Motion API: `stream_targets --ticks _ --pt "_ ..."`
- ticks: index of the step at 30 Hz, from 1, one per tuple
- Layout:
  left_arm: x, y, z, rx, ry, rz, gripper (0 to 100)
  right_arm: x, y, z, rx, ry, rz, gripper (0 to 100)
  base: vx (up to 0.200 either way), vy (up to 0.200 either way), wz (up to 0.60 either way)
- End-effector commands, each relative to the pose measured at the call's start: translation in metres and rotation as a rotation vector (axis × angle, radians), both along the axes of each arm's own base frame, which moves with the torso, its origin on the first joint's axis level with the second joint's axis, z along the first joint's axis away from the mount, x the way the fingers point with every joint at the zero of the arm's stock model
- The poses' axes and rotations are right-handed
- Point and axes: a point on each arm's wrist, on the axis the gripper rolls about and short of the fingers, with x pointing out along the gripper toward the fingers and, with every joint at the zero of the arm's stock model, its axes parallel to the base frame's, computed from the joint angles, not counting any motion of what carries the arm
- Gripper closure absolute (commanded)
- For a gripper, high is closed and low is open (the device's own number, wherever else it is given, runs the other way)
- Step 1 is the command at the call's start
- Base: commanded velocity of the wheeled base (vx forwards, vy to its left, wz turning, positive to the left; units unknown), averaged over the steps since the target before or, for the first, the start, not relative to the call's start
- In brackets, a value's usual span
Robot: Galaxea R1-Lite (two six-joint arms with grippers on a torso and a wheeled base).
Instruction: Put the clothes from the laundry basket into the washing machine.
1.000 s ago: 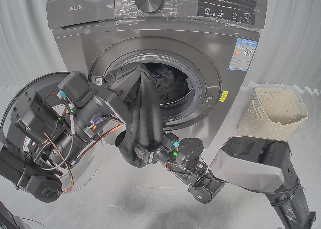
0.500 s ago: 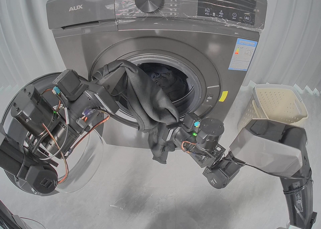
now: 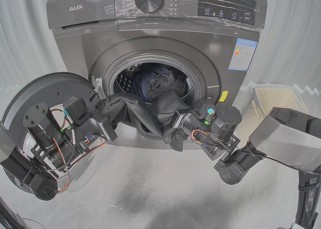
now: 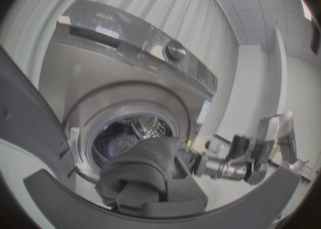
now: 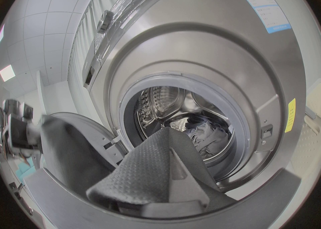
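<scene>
Head view, centre frame: pinches black garment (image 3: 150,117) at either end with left gripper (image 3: 113,107) and right gripper (image 3: 174,119), slung over lower rim of washing machine (image 3: 83,46), likely for tipping into drum (image 3: 126,79).

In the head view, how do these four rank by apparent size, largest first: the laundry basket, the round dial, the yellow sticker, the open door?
1. open door
2. laundry basket, partly hidden, yet clearly second
3. round dial
4. yellow sticker
</scene>
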Motion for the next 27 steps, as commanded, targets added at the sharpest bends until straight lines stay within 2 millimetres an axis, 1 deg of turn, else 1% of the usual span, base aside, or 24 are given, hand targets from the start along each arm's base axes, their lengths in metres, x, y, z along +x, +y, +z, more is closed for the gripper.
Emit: stream_targets --ticks 1,4,7,8,11,15,17,19,22,23,25,27 --pt "-0.001 -0.002 -0.035 0.1 0.099 -0.019 100 -0.01 0.006 0.015 0.022 -0.027 0.027 100 0.0 0.0 0.0" --pt "0.003 -0.001 -0.044 0.142 0.098 -0.009 100 -0.014 0.01 0.014 0.021 -0.026 0.038 100 0.0 0.0 0.0" --pt "0.006 0.002 -0.046 0.145 0.095 0.006 100 -0.014 0.011 0.015 0.022 -0.027 0.041 100 0.0 0.0 0.0" --pt "0.006 0.004 -0.046 0.146 0.099 0.012 0 -0.013 0.01 0.015 0.021 -0.026 0.039 100 0.0 0.0 0.0" --pt "0.006 0.005 -0.049 0.151 0.108 0.008 0 -0.009 0.005 0.015 0.02 -0.025 0.021 100 0.0 0.0 0.0" --pt "-0.007 0.008 -0.063 0.193 0.165 -0.059 0 0.006 -0.014 0.017 0.02 -0.029 -0.035 100 0.0 0.0 0.0" --pt "-0.011 0.008 -0.066 0.218 0.165 -0.092 0 0.01 -0.02 0.022 0.029 -0.039 -0.053 100 0.0 0.0 0.0" --pt "-0.011 0.008 -0.067 0.237 0.157 -0.097 0 0.012 -0.024 0.027 0.034 -0.044 -0.062 100 0.0 0.0 0.0" --pt "-0.013 0.009 -0.069 0.26 0.154 -0.102 0 0.015 -0.028 0.027 0.032 -0.041 -0.076 100 0.0 0.0 0.0" --pt "-0.014 0.009 -0.07 0.264 0.156 -0.102 0 0.015 -0.029 0.027 0.031 -0.04 -0.077 100 0.0 0.0 0.0" --pt "-0.017 0.011 -0.074 0.285 0.166 -0.114 0 0.011 -0.024 0.026 0.033 -0.035 -0.061 100 0.0 0.0 0.0" --pt "-0.016 0.011 -0.076 0.301 0.158 -0.126 0 0.002 -0.013 0.024 0.035 -0.027 -0.025 100 0.0 0.0 0.0"
